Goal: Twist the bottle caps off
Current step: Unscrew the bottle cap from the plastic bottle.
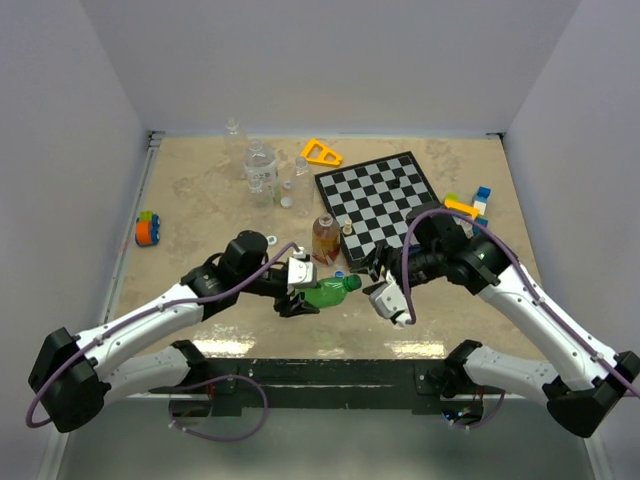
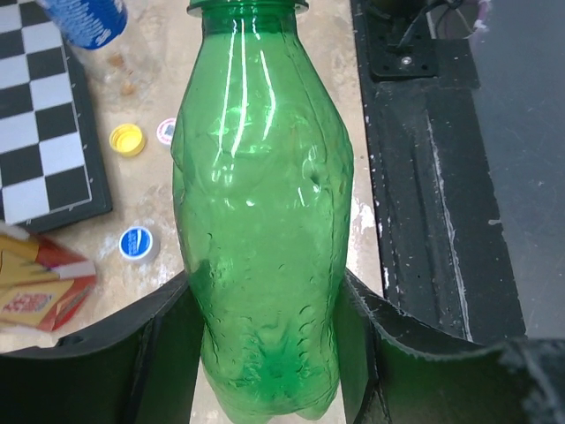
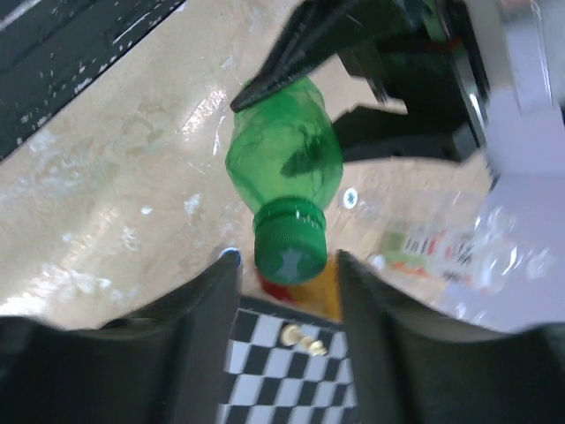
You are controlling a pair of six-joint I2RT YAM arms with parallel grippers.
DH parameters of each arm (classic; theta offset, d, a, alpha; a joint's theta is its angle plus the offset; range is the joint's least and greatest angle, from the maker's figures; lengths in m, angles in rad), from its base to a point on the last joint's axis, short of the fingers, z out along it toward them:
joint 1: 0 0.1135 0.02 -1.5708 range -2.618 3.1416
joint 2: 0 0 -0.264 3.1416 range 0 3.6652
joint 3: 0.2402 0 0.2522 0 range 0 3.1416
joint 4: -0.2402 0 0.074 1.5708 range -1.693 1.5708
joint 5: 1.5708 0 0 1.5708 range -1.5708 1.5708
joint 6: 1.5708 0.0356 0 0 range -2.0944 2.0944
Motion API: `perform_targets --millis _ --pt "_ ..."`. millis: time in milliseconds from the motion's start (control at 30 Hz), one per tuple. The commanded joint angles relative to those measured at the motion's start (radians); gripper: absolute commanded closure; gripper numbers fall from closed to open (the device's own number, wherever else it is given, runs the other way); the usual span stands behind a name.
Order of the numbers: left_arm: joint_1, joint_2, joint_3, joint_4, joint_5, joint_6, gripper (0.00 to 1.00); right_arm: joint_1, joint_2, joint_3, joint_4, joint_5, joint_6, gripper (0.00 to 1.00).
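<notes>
With our left gripper clamped on the green bottle, we'd centre the wide-open right gripper around the green cap, squeeze squarely, then twist without tilting.

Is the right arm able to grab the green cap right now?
Probably yes. The left gripper holds the green bottle with its green cap facing the right gripper, whose jaws stand open, and nothing shows between them.
</notes>
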Motion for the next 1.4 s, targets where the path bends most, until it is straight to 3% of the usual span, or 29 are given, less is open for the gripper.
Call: perform_targets --millis 0,133,433,733,900,1367 --pt "0.002 -0.074 -0.051 0.049 -0.065 -0.040 1.00 -0.052 -0.057 0.011 0.085 -0.029 0.249 0.36" --pt "0.003 -0.116 -0.076 0.069 -0.102 -0.060 1.00 -0.118 -0.089 0.038 0.102 -0.060 0.388 0.26" --pt "0.003 -0.201 -0.119 0.114 -0.206 -0.106 1.00 -0.213 -0.155 0.037 0.127 -0.110 0.649 0.21" --pt "0.003 -0.264 -0.148 0.132 -0.264 -0.150 1.00 -0.273 -0.053 0.052 0.277 -0.241 1.103 0.14" --pt "0.003 -0.270 -0.153 0.177 -0.295 -0.187 1.00 -0.273 0.012 0.075 0.291 -0.224 1.174 0.14" --pt "0.000 -0.272 -0.154 0.181 -0.336 -0.201 1.00 -0.273 0.112 0.134 0.231 -0.172 1.150 0.15"
